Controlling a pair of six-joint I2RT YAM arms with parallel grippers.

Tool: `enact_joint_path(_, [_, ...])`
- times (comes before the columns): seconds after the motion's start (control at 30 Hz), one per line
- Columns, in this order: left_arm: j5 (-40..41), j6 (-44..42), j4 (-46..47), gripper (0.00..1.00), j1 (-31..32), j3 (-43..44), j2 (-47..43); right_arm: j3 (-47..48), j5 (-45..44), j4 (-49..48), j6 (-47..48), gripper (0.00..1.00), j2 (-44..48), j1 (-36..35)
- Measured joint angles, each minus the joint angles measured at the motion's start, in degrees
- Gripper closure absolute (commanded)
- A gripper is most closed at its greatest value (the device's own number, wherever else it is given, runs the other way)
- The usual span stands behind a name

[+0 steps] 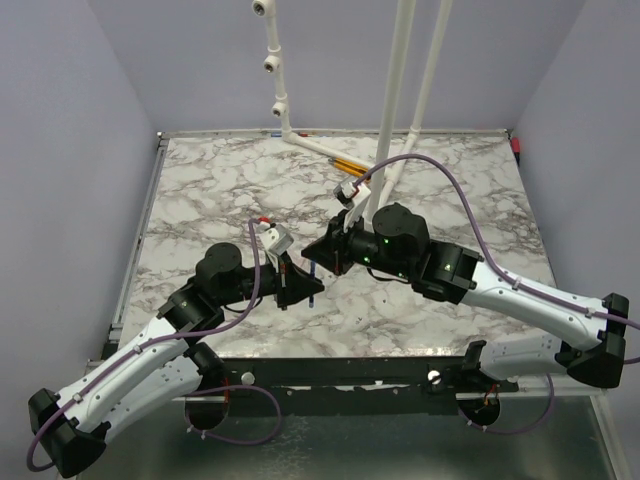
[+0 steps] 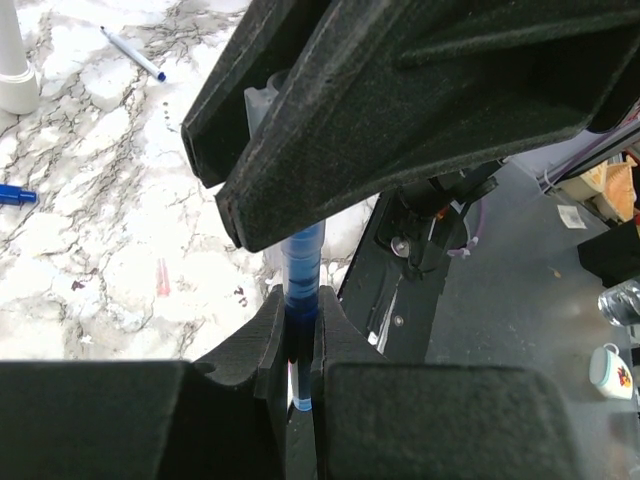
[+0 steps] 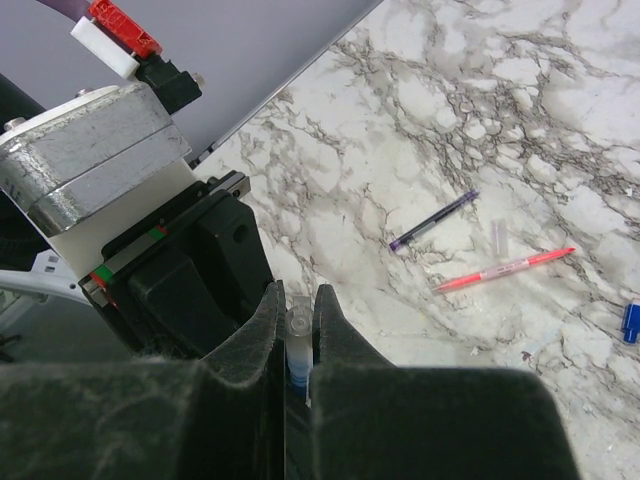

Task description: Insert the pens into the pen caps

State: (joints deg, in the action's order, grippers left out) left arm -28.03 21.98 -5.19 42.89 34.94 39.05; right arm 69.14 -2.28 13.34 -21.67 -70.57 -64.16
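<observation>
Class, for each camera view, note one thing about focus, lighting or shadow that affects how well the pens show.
Top external: even light, only soft shadows on the table. Left wrist: dark claw fingers crowd the frame; the blue pen between them shows clearly. Right wrist: near fingers dark and soft, the pink pen on the table crisp.

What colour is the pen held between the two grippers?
Blue; the pen shows best in left wrist view.

The marble-patterned table (image 1: 200, 190) in front of me carries a black pen (image 3: 435, 220) and a pink-red pen (image 3: 505, 270), a small clear tube (image 3: 498, 237) between them, a blue cap (image 3: 630, 323) apart, and orange-and-black sticks (image 1: 345, 160) near its far edge.
</observation>
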Motion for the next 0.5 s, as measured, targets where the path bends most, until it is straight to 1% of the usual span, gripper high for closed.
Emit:
enact_joint_path(0.2, [0.0,-0.3,-1.2,1.00,0.2,0.5,0.0,-1.8,-0.1,-1.8,-0.9,0.99,0.9,-0.3])
enact_joint_path(0.5, [-0.1,-1.4,-4.8,1.00,0.4,3.9,0.5,-4.7,-1.0,-6.2,-2.4,0.99,3.0,-0.9])
